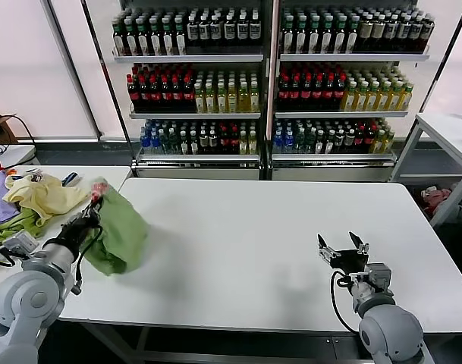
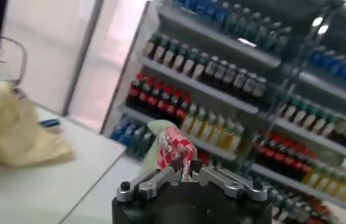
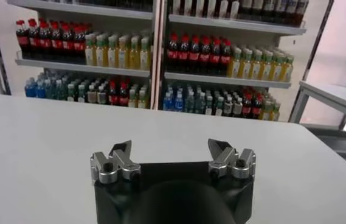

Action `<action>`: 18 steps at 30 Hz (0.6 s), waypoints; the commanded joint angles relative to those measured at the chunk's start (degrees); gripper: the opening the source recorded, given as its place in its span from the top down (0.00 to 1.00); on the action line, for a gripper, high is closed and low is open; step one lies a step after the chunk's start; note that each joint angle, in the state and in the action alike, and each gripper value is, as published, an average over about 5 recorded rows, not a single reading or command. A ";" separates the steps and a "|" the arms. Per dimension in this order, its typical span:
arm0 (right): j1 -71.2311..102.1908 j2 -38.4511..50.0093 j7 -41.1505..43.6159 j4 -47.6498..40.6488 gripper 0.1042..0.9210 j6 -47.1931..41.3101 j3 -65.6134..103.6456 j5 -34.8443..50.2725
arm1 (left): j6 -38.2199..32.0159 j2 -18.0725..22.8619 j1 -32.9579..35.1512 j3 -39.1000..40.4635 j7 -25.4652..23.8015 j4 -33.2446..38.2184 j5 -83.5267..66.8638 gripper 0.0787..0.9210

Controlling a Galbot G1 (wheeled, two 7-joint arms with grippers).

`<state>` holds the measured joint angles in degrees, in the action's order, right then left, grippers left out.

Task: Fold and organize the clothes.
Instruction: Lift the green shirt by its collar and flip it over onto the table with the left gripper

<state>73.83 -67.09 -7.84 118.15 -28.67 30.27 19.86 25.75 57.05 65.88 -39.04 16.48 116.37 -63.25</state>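
Observation:
The light green shirt (image 1: 118, 231) hangs bunched from my left gripper (image 1: 95, 202) above the left end of the white table (image 1: 261, 243). Its lower folds rest on the tabletop. The left gripper is shut on the shirt's red-and-white printed part, which shows pinched between the jaws in the left wrist view (image 2: 176, 153). My right gripper (image 1: 342, 246) is open and empty, low over the table's front right. In the right wrist view (image 3: 171, 152) its jaws stand wide apart over bare tabletop.
A heap of pale yellow, purple and darker green garments (image 1: 29, 201) lies on a second table to the left. Shelves of bottled drinks (image 1: 261, 76) stand behind. Another white table (image 1: 451, 133) is at the far right.

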 commanded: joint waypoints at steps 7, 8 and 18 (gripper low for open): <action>1.48 0.54 0.16 1.15 0.12 0.23 2.00 0.07 | -2.53 18.87 -16.04 42.32 -4.99 -16.72 39.52 0.94; 1.63 0.67 0.19 1.22 0.12 0.29 2.33 0.22 | -2.49 19.77 -16.93 43.76 -4.93 -18.02 40.08 0.94; 1.32 1.20 0.36 0.76 0.12 0.71 3.82 1.49 | -1.68 27.64 -24.65 50.45 -3.08 -27.04 39.61 0.94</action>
<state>75.31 -66.05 -7.49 119.09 -28.08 33.02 20.80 24.19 73.73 50.90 -3.39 13.18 101.45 -33.41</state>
